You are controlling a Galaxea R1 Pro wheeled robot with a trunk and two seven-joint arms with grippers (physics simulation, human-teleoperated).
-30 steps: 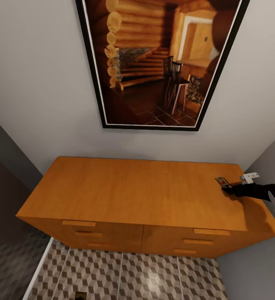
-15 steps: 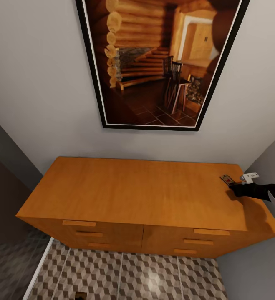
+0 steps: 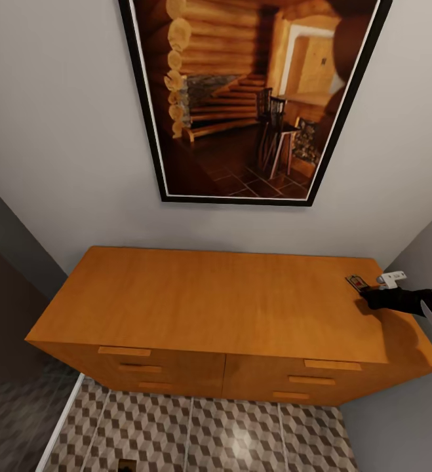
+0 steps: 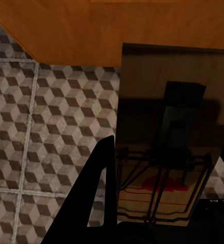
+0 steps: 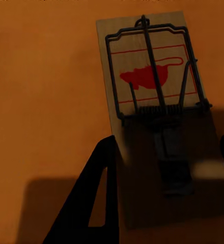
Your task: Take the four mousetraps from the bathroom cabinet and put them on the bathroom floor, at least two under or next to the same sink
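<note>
The orange-brown cabinet (image 3: 209, 308) stands against the wall. A mousetrap (image 3: 355, 282) sits at the right end of its top. My right gripper (image 3: 365, 293) is shut on that trap's near end. In the right wrist view the mousetrap (image 5: 152, 76) lies between the black fingers (image 5: 91, 198) just over the cabinet top (image 5: 40, 101). My left gripper (image 4: 170, 142) is shut on a second mousetrap (image 4: 158, 188), held above the patterned bathroom floor (image 4: 40, 127) beside the cabinet's front (image 4: 66, 30). The sink is out of view.
A large framed picture (image 3: 248, 98) hangs on the wall above the cabinet. Grey walls close in at both ends. Tiled floor (image 3: 242, 432) runs in front of the drawers. A small tan piece (image 3: 127, 467) shows at the lower edge; I cannot tell what it is.
My right gripper and the mousetrap in it shifted slightly right and back along the cabinet top up to half a second ago; nothing has moved since.
</note>
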